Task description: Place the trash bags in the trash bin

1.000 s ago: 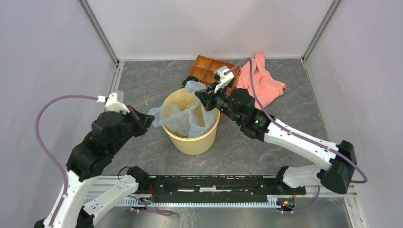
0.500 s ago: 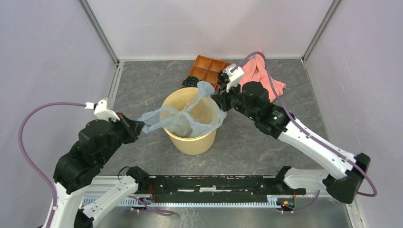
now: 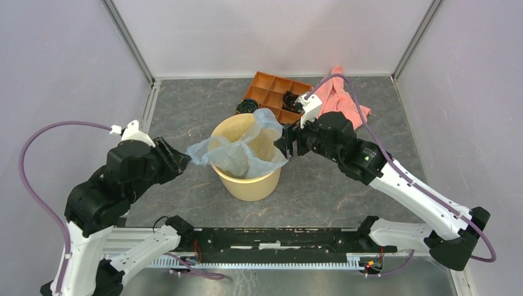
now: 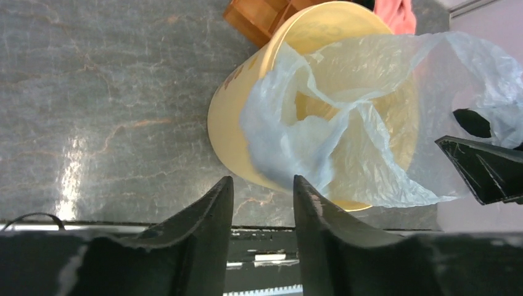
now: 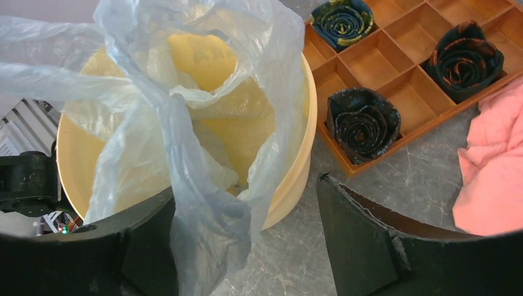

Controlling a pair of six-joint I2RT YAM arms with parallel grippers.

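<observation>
The left gripper (image 4: 262, 185) is seen at the bottom of its wrist view with its fingers parted by a narrow gap. Nothing is pinched there, and grey table (image 4: 92, 92) shows through the gap. The bag (image 4: 296, 135), a thin pale blue-grey film, is spread just beyond the tips. Whether it touches them cannot be told.

The right gripper (image 5: 243, 203) is shown along the bottom of its own view, spread wide. A crumpled fold of the bag hangs down between the two fingers, close against the one at lower left, and is not clamped.

In the overhead view the bag is draped across the mouth of the bin (image 3: 247, 185) at the centre of the frame. Part of the bag is sunk inside, and its edges are laid over the rim to the left and right. One corner is stretched out past the rim toward the left gripper. The tan-yellow bin stands upright on the table between the two grippers.

Behind the bin, toward the upper right of the frame, an orange tray (image 3: 266, 83) is seen close to the rim. Dark rolls (image 5: 361, 123) sit in at least two of its compartments. A pink cloth (image 3: 345, 105) is heaped just right of the tray.
</observation>
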